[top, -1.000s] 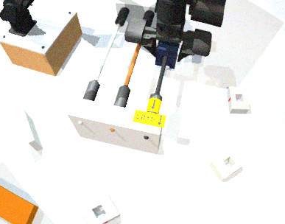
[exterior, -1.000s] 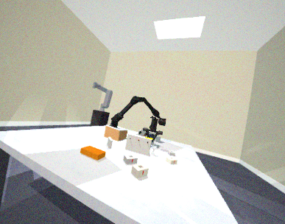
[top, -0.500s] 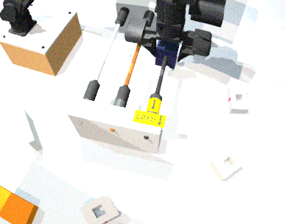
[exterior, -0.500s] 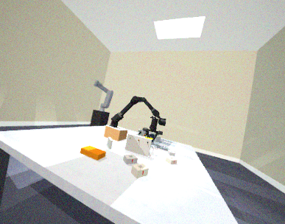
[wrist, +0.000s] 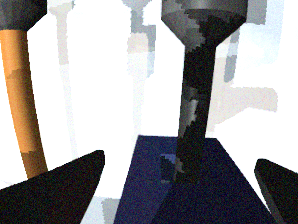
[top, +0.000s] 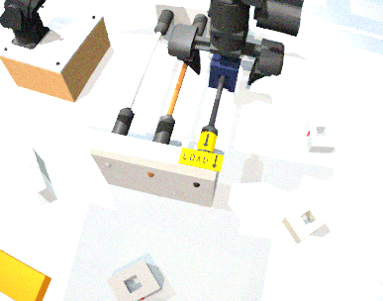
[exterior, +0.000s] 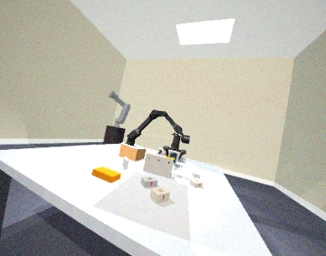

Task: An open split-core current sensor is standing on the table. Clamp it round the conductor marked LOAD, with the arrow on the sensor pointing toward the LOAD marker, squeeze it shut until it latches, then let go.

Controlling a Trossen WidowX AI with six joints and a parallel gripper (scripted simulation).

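The dark blue sensor (top: 216, 80) (wrist: 145, 167) sits round the black LOAD conductor (top: 215, 106) (wrist: 197, 75), which passes into its body. It looks closed, but the latch cannot be made out. Its arrow does not show. The yellow LOAD marker (top: 201, 159) is on the near panel, with its arrow toward the front. A yellow sleeve (top: 206, 142) with a matching arrow is on the conductor's near end. My gripper (top: 225, 77) (wrist: 180, 161) is open wide, one finger on each side of the sensor, with gaps showing between fingers and body in the wrist view.
An orange conductor (top: 176, 94) (wrist: 19, 95) and a white one (top: 144, 74) run left of the sensor. The near panel (top: 154, 183) (exterior: 154, 166) holds their ends. Several pale square blocks, an orange-sided box (top: 87, 64) (exterior: 131, 152) and a yellow-orange bar (top: 16, 274) (exterior: 106, 173) stand around.
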